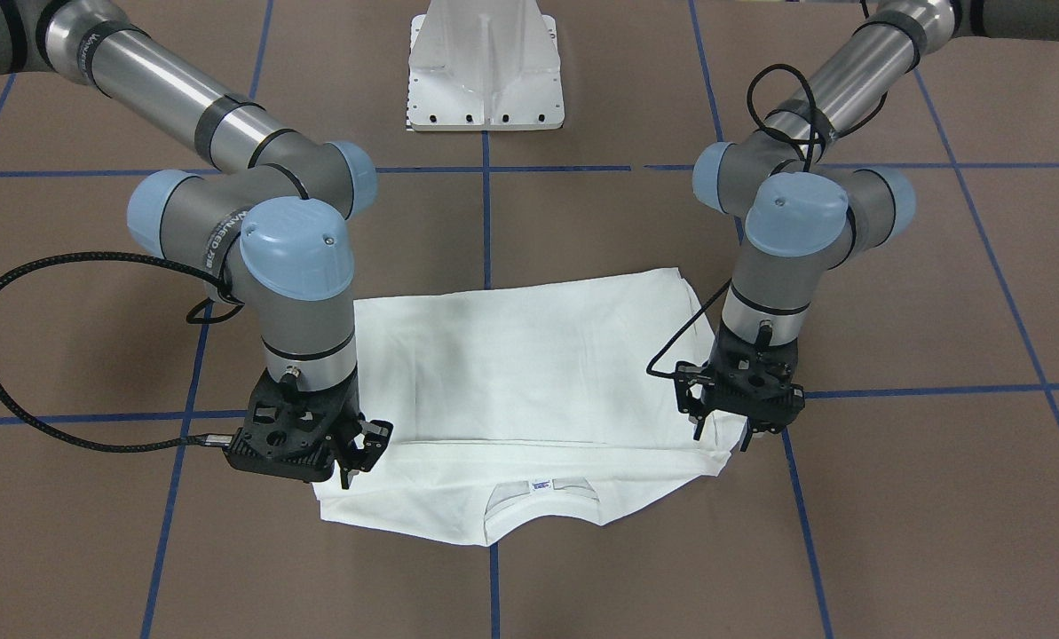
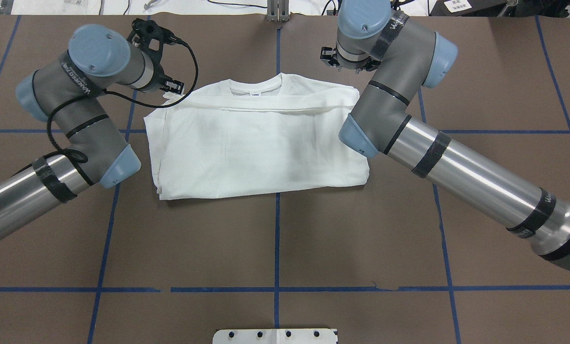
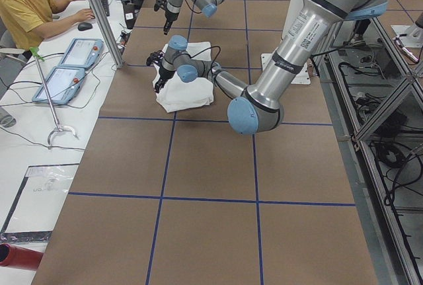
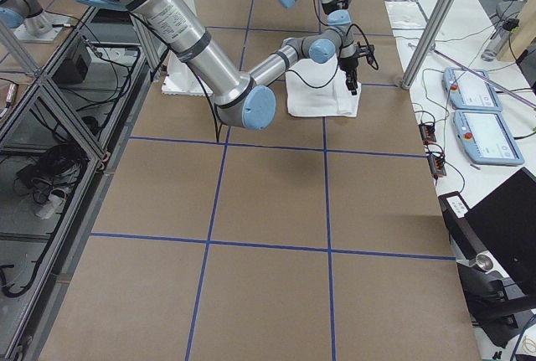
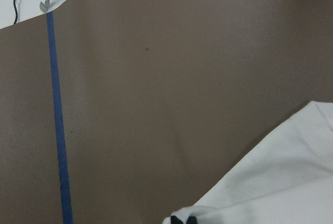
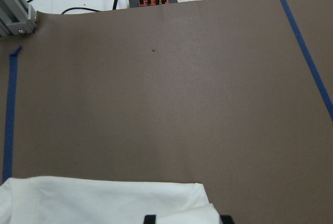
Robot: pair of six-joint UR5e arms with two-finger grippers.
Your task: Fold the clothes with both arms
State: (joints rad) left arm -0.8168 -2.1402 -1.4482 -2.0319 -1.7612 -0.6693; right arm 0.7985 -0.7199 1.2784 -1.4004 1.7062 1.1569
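The white long-sleeved T-shirt [image 1: 529, 373] lies folded into a rectangle on the brown table [image 2: 275, 239], with its collar [image 1: 542, 501] and neck tag at the edge far from the robot. A folded layer's edge runs just short of the collar. The printed text shows on the neck tag. My left gripper [image 1: 724, 439] sits at the shirt's corner; in the left wrist view [image 5: 184, 220] its tips are apart above the cloth [image 5: 281, 182]. My right gripper [image 1: 360, 461] is at the opposite corner. The right wrist view [image 6: 187, 218] shows it open over the flat cloth [image 6: 104, 200].
The white pedestal base [image 1: 486, 71] stands at the robot's edge of the table. Blue tape lines [image 2: 277, 239] grid the surface. An operator [image 3: 26, 7], teach pendants [image 3: 73, 60] and an aluminium post [image 3: 99, 14] are beside the far edge.
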